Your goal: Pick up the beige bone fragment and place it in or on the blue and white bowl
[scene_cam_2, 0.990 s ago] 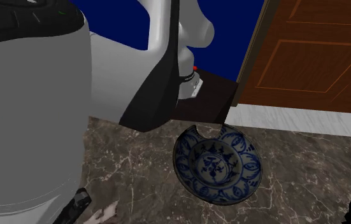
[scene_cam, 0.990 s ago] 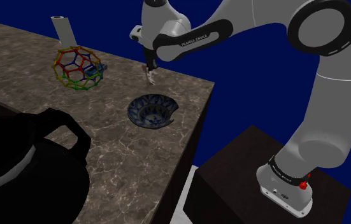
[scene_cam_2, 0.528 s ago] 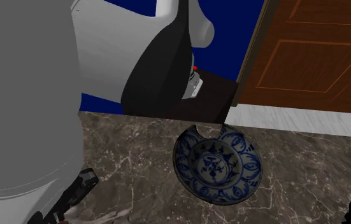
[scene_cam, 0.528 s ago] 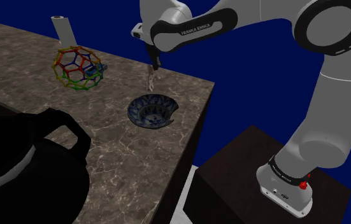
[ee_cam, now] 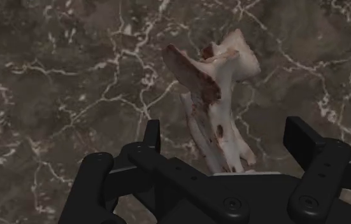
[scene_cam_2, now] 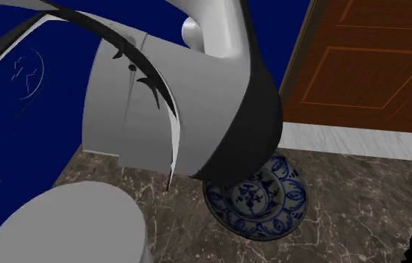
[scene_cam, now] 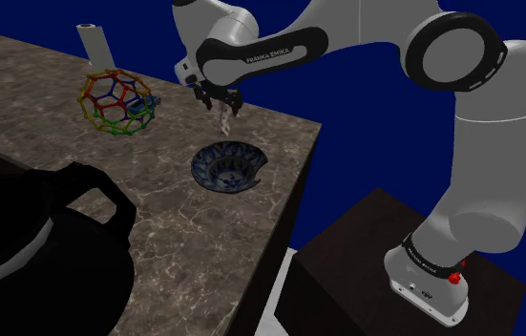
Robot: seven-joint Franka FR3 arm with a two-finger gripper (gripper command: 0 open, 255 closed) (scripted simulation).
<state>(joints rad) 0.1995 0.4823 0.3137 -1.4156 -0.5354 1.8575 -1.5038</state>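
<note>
bone fragment (ee_cam: 213,95), pale with reddish-brown patches, rests on the dark marbled counter (scene_cam: 51,105). the black gripper (ee_cam: 226,132) fingers stand open on either side of it, not gripping it. seen from the shoulder side, the bone fragment (scene_cam: 224,120) lies on the counter close by the blue and white bowl (scene_cam: 205,164), not in it; under the bone there's just marble. the bowl has a notch in its rim. off to that view's left sits a multicoloured wire ball (scene_cam: 115,102). from the second exterior view the arm's bulk covers part of the bowl (scene_cam_2: 275,205).
</note>
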